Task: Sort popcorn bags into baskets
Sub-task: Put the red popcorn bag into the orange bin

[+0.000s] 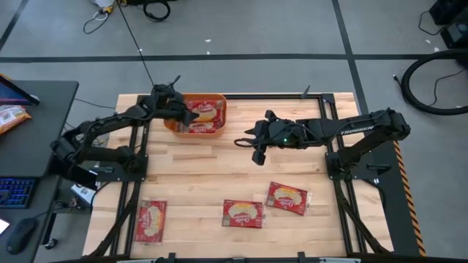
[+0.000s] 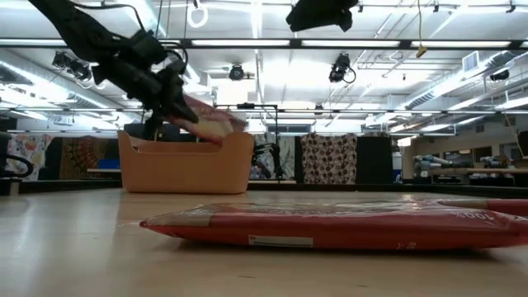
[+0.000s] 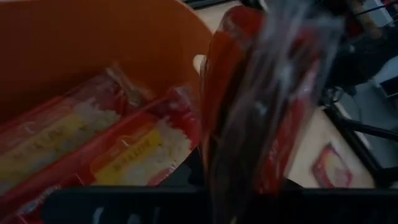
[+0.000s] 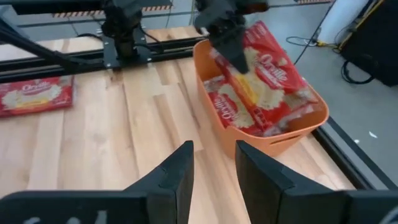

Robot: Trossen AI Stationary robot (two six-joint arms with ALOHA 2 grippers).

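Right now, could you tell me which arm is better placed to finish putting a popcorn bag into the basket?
The left. Its claw is shut on a popcorn bag directly over the orange basket, so it only needs to release. The right claw hangs open and empty over bare table beside the basket.

- Basket mouth blocked for you: left gripper holds a popcorn bag over it.
- Table's middle strip open; three bags line the near edge.
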